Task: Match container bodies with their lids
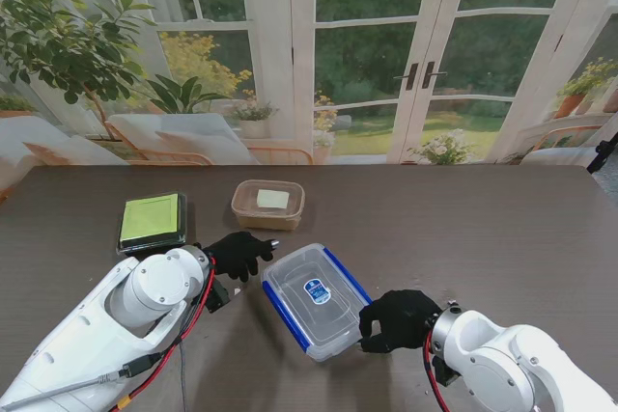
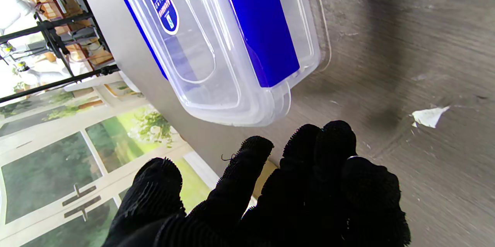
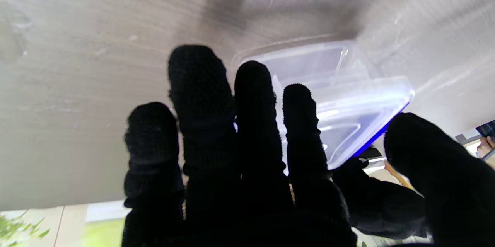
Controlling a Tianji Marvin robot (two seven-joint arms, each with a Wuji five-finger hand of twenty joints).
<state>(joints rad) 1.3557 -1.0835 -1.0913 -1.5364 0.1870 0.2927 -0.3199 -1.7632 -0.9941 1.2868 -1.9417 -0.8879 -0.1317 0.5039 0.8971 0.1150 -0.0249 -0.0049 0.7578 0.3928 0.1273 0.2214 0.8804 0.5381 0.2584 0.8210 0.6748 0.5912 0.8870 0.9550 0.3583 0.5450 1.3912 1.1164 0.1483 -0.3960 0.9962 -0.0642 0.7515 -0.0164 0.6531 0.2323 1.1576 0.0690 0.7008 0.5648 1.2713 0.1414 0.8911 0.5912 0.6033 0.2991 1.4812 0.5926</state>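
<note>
Clear plastic is catching the light at the middle of the dark wooden table [image 1: 502, 229], where I am seeing a lidded container with blue clips [image 1: 314, 299] lying at an angle, near me. My right hand [image 1: 398, 319] is sitting at its near right corner, fingers curled against the rim, while my left hand [image 1: 238, 253] is hovering just beside its far left corner, fingers loosely spread and holding nothing. Farther off, a brownish tub with a pale label [image 1: 267, 204] is standing by itself, and a black box with a green lid [image 1: 152, 221] is lying to its left.

Moving to the left wrist camera, I am seeing the left hand [image 2: 270, 189] apart from the clear container [image 2: 216, 42], its fingers relaxed.

Moving to the right wrist camera, the right hand [image 3: 247, 154] is pressing its fingertips [image 3: 297, 104] onto the container [image 3: 348, 96] corner, with the thumb on the other side of the rim, gripping it.
</note>
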